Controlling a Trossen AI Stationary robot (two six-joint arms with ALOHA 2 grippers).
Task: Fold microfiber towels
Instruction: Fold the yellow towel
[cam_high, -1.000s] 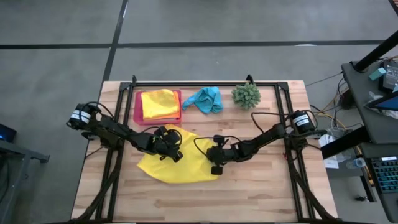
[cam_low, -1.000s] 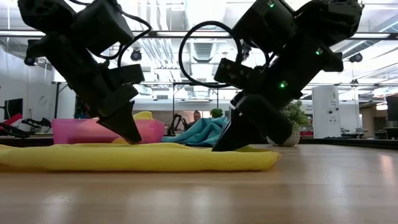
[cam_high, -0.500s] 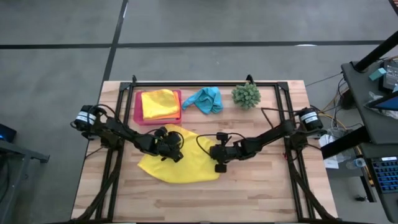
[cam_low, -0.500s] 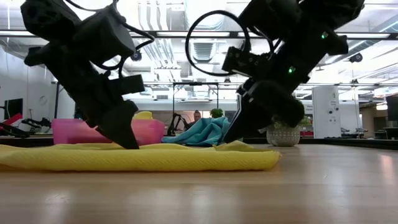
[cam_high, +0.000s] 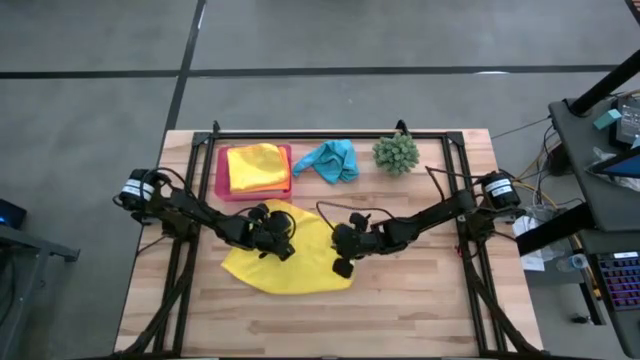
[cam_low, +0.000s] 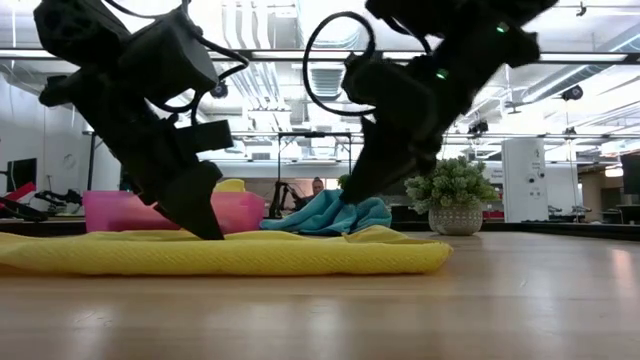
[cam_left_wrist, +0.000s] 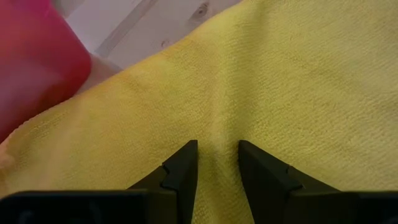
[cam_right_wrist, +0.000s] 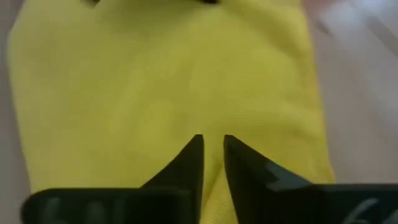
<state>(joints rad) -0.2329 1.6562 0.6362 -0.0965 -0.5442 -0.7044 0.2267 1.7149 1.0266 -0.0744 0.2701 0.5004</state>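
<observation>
We see the yellow towel (cam_high: 285, 262) spread flat on the tabletop (cam_high: 420, 310), in the lower centre of the high view, its long axis running roughly left to right. Only the left tool bears on it; the right is raised above it. The left tool (cam_high: 277, 240) sits at the towel's upper left part, its fingers slightly apart with a ridge of yellow cloth gathered between them, tips down on the fabric. The right tool (cam_high: 343, 262) is at the towel's right edge, fingers nearly together but holding no cloth, and the low view shows them raised off the towel. We judge the right arm is free to move while the left pins.
</observation>
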